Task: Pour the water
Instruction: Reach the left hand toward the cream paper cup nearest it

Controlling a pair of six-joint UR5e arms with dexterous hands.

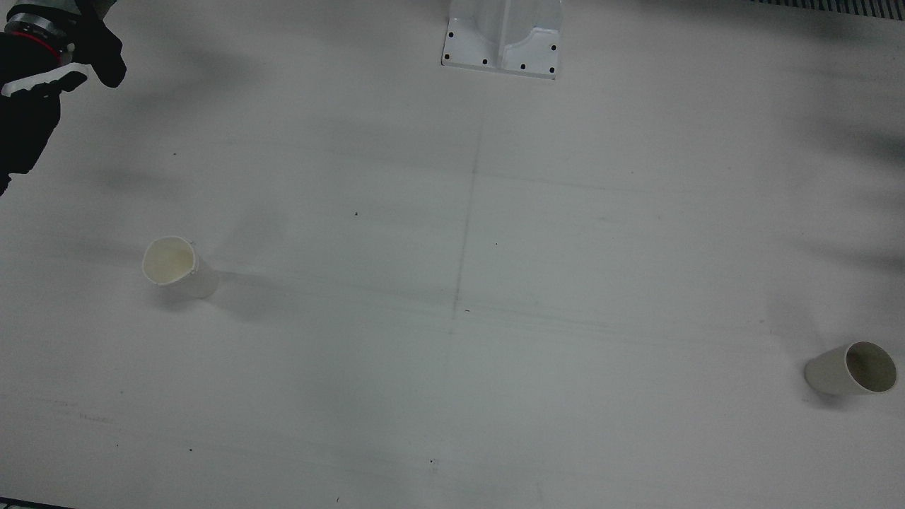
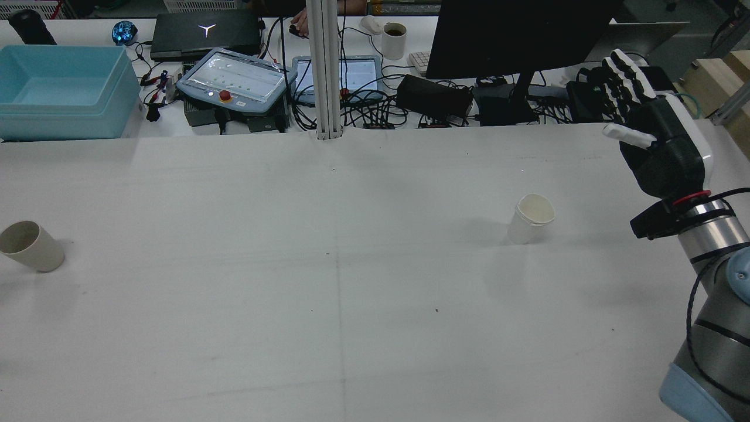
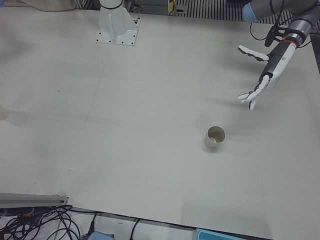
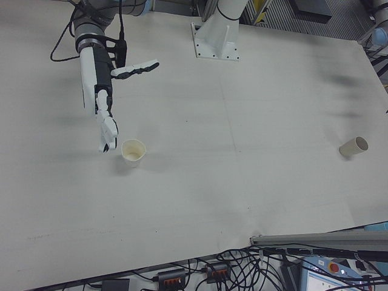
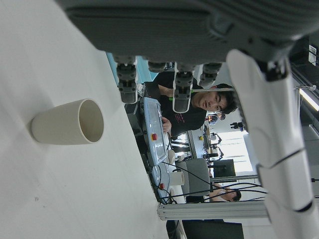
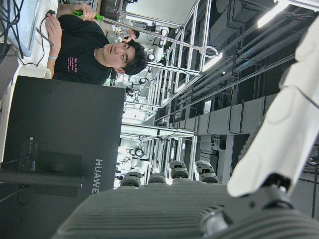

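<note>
The table (image 2: 351,328) is white and bare in its near half in the rear view. At its far left edge stands a beige cup (image 2: 30,246), upright with its mouth open upward, alone on the left half of the table. The left hand (image 3: 265,75) hangs above the table near this cup without touching it, fingers spread wide and holding nothing. A faint seam runs down the middle of the table. Right of the seam stands a white cup (image 2: 531,218), upright, well apart from the beige cup. The right hand (image 2: 656,135) is raised at the right edge of the table, beyond and to the right of the white cup, fingers extended and apart, holding nothing. A monitor (image 2: 515,35) and cables lie along the far side.
</note>
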